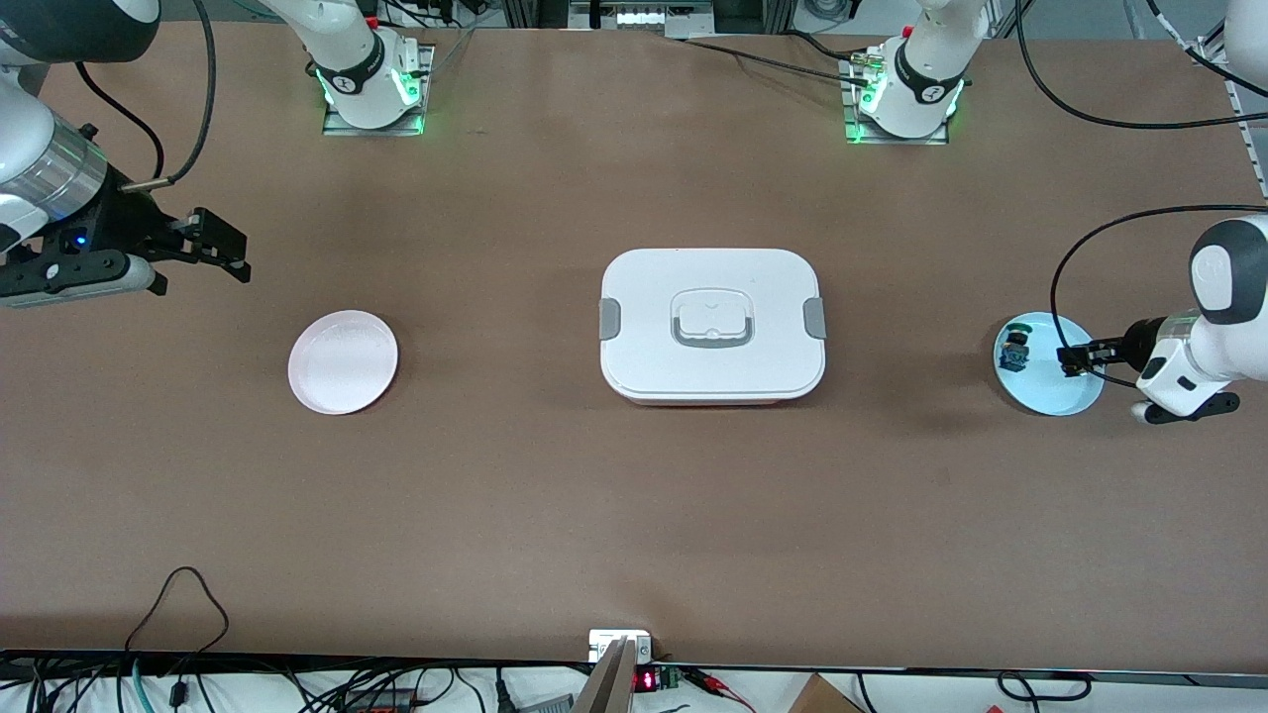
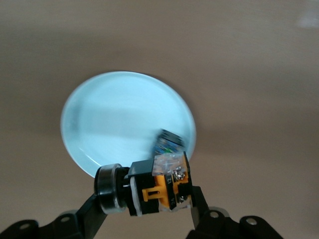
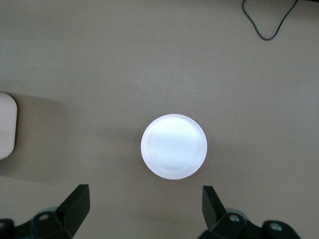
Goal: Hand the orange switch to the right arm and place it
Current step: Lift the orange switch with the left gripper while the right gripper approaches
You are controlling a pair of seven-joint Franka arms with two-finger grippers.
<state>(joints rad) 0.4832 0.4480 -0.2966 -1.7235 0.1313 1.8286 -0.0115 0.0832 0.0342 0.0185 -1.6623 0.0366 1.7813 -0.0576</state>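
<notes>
My left gripper [image 2: 148,199] is shut on the orange switch [image 2: 159,186], a small black body with orange parts and a round dark cap at one end. It holds the switch just above the light blue plate [image 2: 119,114] at the left arm's end of the table. In the front view the left gripper [image 1: 1075,358] hangs over that plate [image 1: 1050,391]. My right gripper [image 1: 213,243] waits in the air at the right arm's end, open and empty. In the right wrist view its fingers [image 3: 77,199] stand wide apart over bare table beside the pale pink plate [image 3: 174,146].
A second small switch with green and blue parts [image 1: 1014,347] lies on the blue plate. A white lidded lunch box [image 1: 711,324] sits mid-table. The pale pink plate [image 1: 343,360] lies toward the right arm's end. Cables hang along the table edge nearest the front camera.
</notes>
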